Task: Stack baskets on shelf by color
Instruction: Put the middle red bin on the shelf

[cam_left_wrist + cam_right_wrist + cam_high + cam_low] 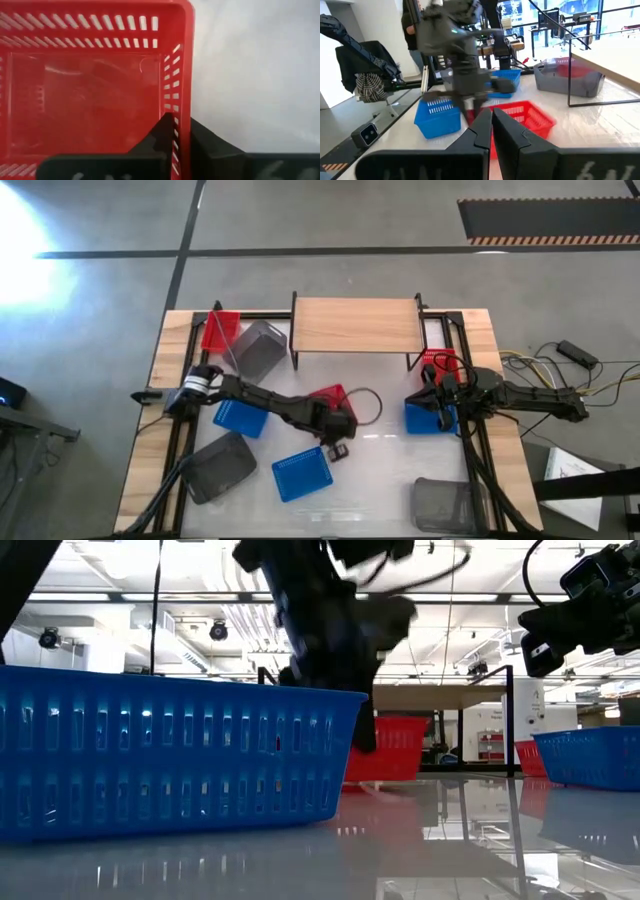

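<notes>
Left gripper is clamped on the side wall of the red basket at mid-table, one finger inside the rim and one outside, as the left wrist view shows with the wall pinched between the dark fingers. That basket sits on the tabletop just in front of the shelf, a little toward its left half, so the shelf lies straight ahead of the gripper, away from the robot; the board's long axis runs across the table, and its top is bare. Judging by this, the lift and carry forward onto the board falls to the left arm, which already has the grip and is the nearer one. Further left, another red basket and a grey one stand by the shelf's left end, with a blue one under the left arm, a grey one at the front left and a blue one at the front centre. To the right, the right gripper waits with fingers pressed together and empty, over a blue basket near a red one; a grey basket sits at the front right.
</notes>
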`<state>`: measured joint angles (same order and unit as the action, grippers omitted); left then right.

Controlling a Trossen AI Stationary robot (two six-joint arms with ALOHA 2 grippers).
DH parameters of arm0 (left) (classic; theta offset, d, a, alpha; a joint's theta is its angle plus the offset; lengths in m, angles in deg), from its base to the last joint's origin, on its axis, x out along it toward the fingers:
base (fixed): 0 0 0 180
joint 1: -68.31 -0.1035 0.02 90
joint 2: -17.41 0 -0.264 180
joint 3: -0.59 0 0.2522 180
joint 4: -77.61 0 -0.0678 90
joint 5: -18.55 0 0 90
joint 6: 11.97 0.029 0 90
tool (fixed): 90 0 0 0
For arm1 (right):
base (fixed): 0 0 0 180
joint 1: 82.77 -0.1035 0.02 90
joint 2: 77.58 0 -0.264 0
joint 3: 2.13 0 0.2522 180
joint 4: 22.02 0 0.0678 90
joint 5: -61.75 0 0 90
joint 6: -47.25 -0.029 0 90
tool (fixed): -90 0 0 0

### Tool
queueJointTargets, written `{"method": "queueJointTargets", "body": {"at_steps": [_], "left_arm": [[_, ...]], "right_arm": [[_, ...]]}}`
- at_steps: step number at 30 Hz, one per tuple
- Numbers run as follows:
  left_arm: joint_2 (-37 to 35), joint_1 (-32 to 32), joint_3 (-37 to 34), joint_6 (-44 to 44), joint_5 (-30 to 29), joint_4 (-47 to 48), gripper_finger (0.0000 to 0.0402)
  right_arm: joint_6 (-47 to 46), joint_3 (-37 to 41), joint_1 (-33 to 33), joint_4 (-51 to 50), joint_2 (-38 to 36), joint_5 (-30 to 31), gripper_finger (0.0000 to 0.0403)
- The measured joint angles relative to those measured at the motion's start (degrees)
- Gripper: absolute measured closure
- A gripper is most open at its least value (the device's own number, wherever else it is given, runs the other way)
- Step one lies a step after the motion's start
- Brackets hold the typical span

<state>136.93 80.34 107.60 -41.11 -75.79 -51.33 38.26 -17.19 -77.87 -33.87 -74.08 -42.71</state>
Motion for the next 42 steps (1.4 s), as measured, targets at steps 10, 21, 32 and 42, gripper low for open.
{"method": "queueJointTargets", "body": {"at_steps": [10, 21, 32, 42], "left_arm": [[-4.44, 7.34, 7.45, 28.05, -6.89, 5.68, 0.0394], [-17.69, -4.48, 10.17, 42.05, -21.33, 10.43, 0.0401], [-22.87, -26.69, 1.08, 49.46, -6.54, 11.88, 0.0401], [-25.99, -30.7, -7.34, 52.15, -6.39, 10.75, 0.0401]], "right_arm": [[0.01, 0.0, 0.0, -0.11, 0.04, 0.05, 0.0394], [0.01, 0.0, 0.0, -0.13, 0.2, 0.77, 0.0394], [0.01, 0.0, 0.0, -0.07, 0.39, 0.98, 0.0394], [0.01, 0.0, 0.0, -0.04, 0.42, 0.98, 0.0394]]}}
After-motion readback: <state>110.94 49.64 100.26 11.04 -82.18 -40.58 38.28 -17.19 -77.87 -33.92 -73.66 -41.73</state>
